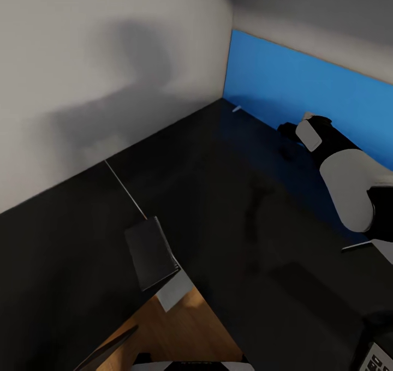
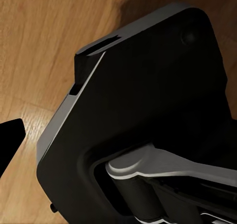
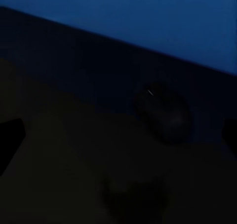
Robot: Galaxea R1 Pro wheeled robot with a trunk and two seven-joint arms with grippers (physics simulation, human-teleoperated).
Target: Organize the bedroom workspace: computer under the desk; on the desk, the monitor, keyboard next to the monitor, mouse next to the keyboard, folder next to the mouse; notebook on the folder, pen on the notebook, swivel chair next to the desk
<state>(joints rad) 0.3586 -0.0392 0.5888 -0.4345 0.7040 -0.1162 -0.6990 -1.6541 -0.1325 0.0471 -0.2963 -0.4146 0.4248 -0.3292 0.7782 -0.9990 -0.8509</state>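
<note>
The desk [image 1: 229, 196] runs into the room's corner, one wall [image 1: 82, 60] at its left and a panel [image 1: 305, 87] behind, with the mouse [image 3: 163, 112] lying on it near that panel (the right arm [image 1: 344, 185] reaches over its right side).

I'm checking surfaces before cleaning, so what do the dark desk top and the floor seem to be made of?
The dark desk top looks like smooth black laminate or lacquer, judging by its faint sheen and reflections. The light brown floor looks like varnished wood planks: grain and seams show.
</note>
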